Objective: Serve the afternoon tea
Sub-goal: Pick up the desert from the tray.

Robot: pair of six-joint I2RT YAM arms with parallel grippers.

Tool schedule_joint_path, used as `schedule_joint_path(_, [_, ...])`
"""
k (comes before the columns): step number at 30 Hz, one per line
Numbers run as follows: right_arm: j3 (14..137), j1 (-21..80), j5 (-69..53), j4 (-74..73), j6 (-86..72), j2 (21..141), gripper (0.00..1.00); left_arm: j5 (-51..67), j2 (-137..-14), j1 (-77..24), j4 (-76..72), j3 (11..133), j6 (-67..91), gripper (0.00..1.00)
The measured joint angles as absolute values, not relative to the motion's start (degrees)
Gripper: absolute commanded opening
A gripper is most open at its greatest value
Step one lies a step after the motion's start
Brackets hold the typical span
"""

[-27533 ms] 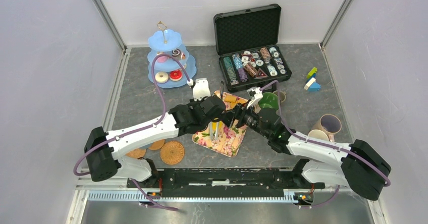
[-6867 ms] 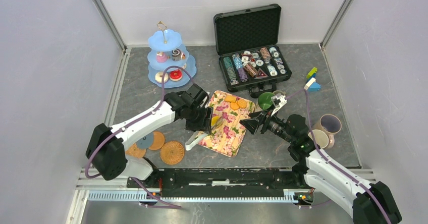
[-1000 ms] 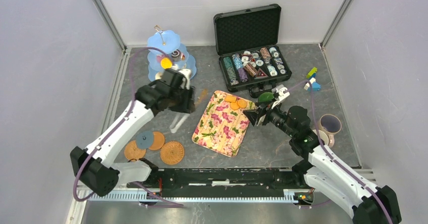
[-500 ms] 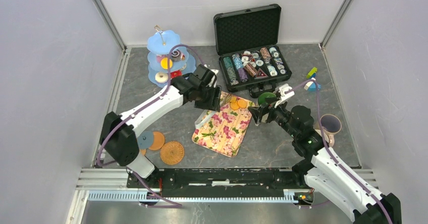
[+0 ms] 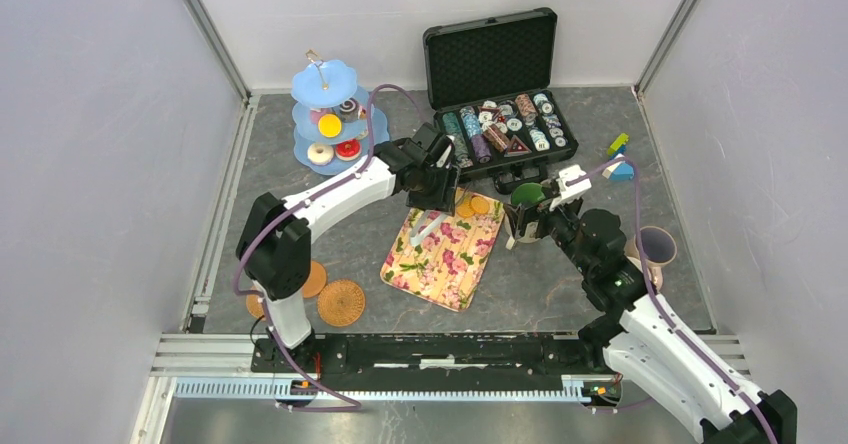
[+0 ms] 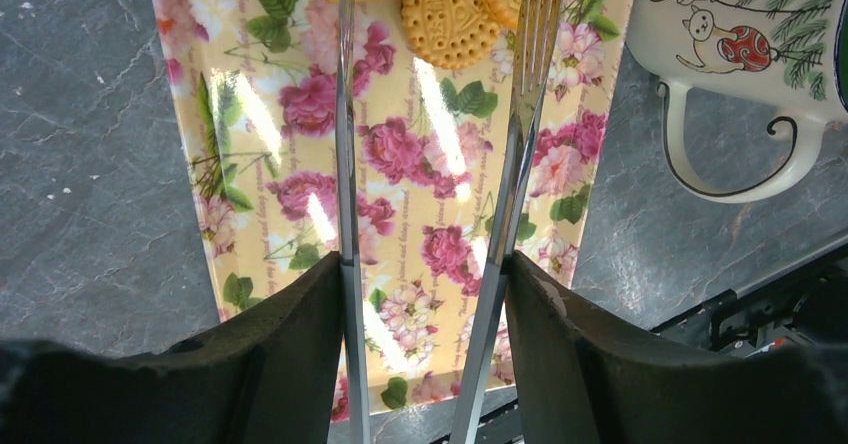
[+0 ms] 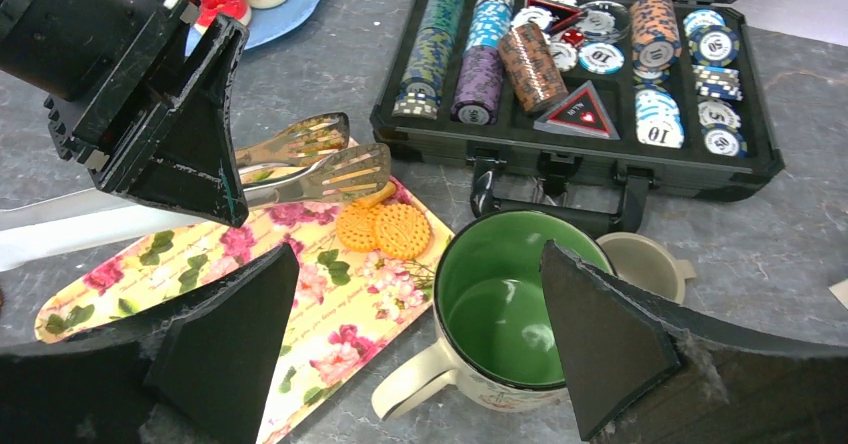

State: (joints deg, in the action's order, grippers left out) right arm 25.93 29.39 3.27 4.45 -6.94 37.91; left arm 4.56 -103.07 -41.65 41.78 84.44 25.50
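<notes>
Left wrist view: one pair of metal tongs [image 6: 345, 144] is seen clamped between the fingers of the left gripper [image 6: 425, 269]. The tongs' two arms are spread apart with nothing between them, above the far end of a flowered tray [image 6: 265, 134]. Three orange-yellow biscuits [image 6: 450, 26] are laid at that end of the tray, by the tong tips.

Beside the tray's far corner, one green-lined mug [image 7: 505, 314], printed with cats and fir sprigs, is stood upright between the widely parted fingers of the right gripper [image 7: 420, 254]. Whether a finger touches it cannot be told. One small beige cup [image 7: 645, 262] is set just behind the mug.

Beyond them an open black case [image 7: 560, 159] of poker chips [image 7: 658, 132] is placed, with several chips marked "10".

At least five treats are counted on the blue three-tier stand [image 5: 325, 82]: one swirl cake [image 5: 347, 107], one pink treat, one yellow round piece [image 5: 329, 124], one white donut [image 5: 320, 153] and one red donut [image 5: 347, 149].

Three woven coasters [image 5: 341, 302] are laid near the left arm's base, two partly hidden by the arm. One lilac mug [image 5: 657, 246] and a cluster of coloured blocks [image 5: 620, 169] are seen toward the right wall.
</notes>
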Motion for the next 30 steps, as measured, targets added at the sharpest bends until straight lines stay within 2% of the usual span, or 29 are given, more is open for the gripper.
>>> schedule_joint_path(30, [23.6, 29.2, 6.5, 4.4, -6.1, 35.8, 0.98, 2.5, -108.5, -42.4, 41.8, 86.4, 26.2, 0.63])
